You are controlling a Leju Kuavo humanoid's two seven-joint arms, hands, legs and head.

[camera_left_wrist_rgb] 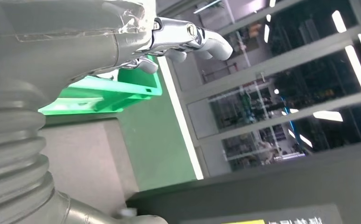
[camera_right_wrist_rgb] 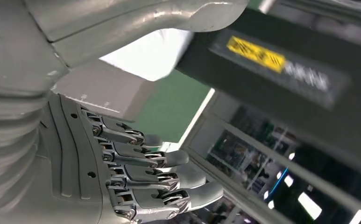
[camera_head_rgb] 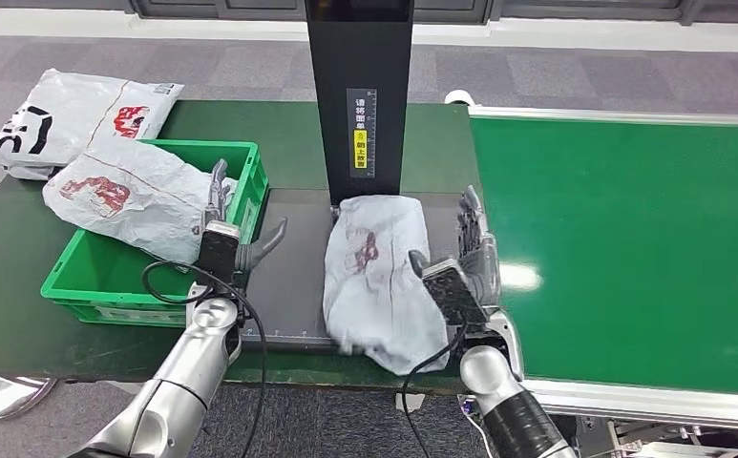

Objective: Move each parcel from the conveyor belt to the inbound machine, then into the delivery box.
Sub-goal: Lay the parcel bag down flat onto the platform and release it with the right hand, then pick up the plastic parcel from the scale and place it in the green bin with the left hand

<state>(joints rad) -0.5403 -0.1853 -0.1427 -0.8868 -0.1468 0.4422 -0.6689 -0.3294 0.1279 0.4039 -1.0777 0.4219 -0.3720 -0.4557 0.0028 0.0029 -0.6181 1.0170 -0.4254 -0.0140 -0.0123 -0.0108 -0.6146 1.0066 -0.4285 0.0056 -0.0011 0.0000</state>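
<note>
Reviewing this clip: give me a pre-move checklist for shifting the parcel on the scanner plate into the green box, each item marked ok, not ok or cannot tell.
1. Parcel lies on the scanner plate under the black post: ok.
2. Left hand free, fingers apart, between box and parcel: ok.
3. Right hand free, fingers spread beside the parcel's right edge: ok.
4. Either hand gripping the parcel: not ok, neither holds it.
5. Room in the green box: not ok, another parcel lies across its rim.
6. Scan finished: cannot tell.
</note>
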